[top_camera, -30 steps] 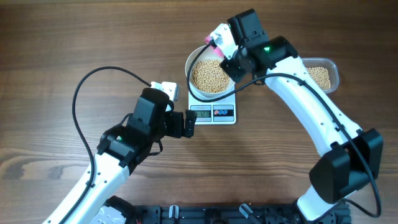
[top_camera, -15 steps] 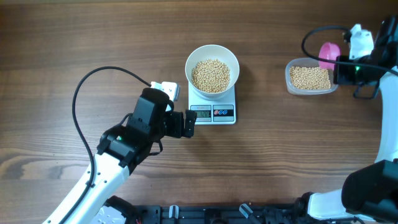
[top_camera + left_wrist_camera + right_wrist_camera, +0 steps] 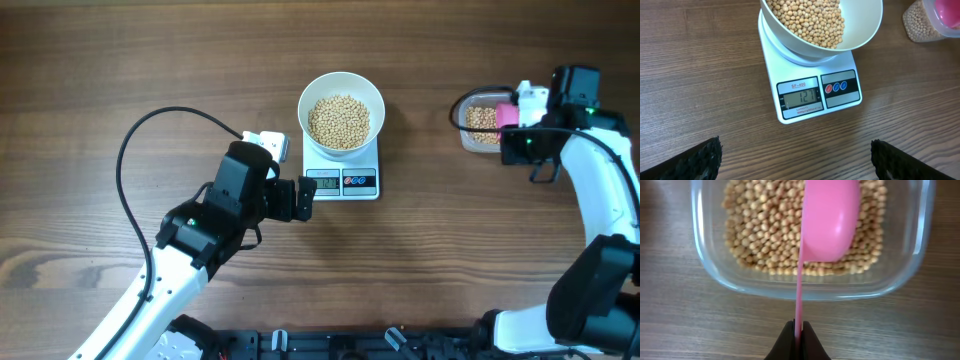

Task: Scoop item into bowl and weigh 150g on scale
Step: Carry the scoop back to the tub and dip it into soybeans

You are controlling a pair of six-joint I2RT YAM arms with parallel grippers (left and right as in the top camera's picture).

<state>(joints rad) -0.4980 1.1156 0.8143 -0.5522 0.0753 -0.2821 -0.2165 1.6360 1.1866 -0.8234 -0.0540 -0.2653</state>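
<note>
Brown wooden table fills every view. In the overhead view the grain runs left-right, with darker streaks and a wavy figure towards one near corner. A black rail runs along the near edge.

In the left wrist view the same wood lies ahead of and between the left fingers, with the grain slightly slanted. In the right wrist view the wood just ahead of and to either side of the right fingers looks greyer and matte.

Light is soft and even. Shadows are faint and sit close under things.
</note>
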